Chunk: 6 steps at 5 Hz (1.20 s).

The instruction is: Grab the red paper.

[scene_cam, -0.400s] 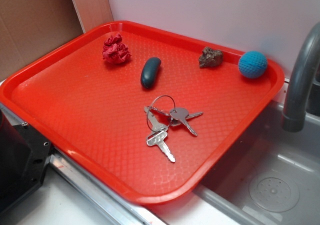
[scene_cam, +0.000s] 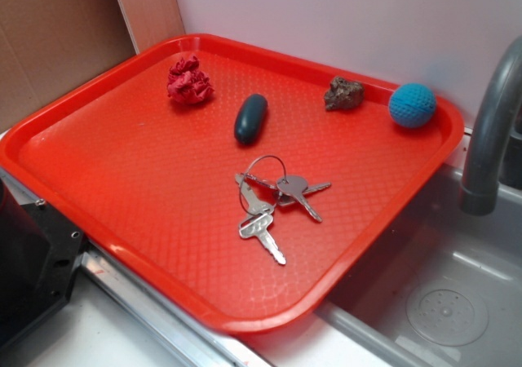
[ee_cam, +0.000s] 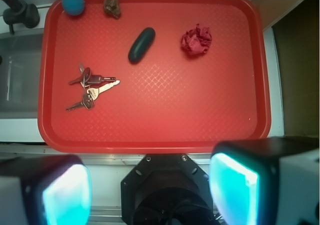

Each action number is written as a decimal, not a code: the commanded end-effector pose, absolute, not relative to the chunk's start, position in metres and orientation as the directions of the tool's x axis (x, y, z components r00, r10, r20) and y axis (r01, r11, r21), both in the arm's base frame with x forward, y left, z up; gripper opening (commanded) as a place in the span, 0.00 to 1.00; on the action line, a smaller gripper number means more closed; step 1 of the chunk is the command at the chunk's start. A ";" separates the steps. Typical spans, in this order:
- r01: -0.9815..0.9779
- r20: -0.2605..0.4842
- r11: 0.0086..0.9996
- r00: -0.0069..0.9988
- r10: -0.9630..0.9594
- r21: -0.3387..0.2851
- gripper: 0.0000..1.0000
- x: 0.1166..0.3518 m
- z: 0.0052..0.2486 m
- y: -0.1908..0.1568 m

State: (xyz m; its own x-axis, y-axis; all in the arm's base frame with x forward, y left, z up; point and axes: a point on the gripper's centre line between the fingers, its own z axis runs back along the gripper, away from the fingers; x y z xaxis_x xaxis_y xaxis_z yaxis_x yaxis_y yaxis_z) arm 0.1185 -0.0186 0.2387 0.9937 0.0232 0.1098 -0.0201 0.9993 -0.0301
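The red paper [scene_cam: 189, 81] is a crumpled crimson wad lying free near the far left corner of the red tray [scene_cam: 147, 171]. In the wrist view the red paper [ee_cam: 196, 40] sits upper right on the tray [ee_cam: 175, 115]. My gripper [ee_cam: 150, 195] hangs high above the tray's near edge, well short of the paper. It is open, its two cyan-padded fingers [ee_cam: 234, 187] wide apart with nothing between them. The exterior view does not show the gripper.
On the tray lie a dark oval object [scene_cam: 250, 118], a bunch of keys [scene_cam: 269, 200], a brown rock [scene_cam: 343, 94] and a blue ball [scene_cam: 412, 105]. A grey faucet [scene_cam: 489, 130] and sink [scene_cam: 440, 285] stand to the right. The black robot base [scene_cam: 33, 253] is at the lower left.
The dark oval object appears a touch further right; nothing else has visibly moved.
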 end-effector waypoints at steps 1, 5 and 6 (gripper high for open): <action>-0.282 0.229 0.959 0.935 0.269 0.022 1.00 0.207 0.155 0.038; -0.281 0.229 0.957 0.938 0.259 0.072 1.00 0.288 0.036 0.083; -0.213 0.206 0.972 0.960 0.190 0.097 1.00 0.302 0.001 0.084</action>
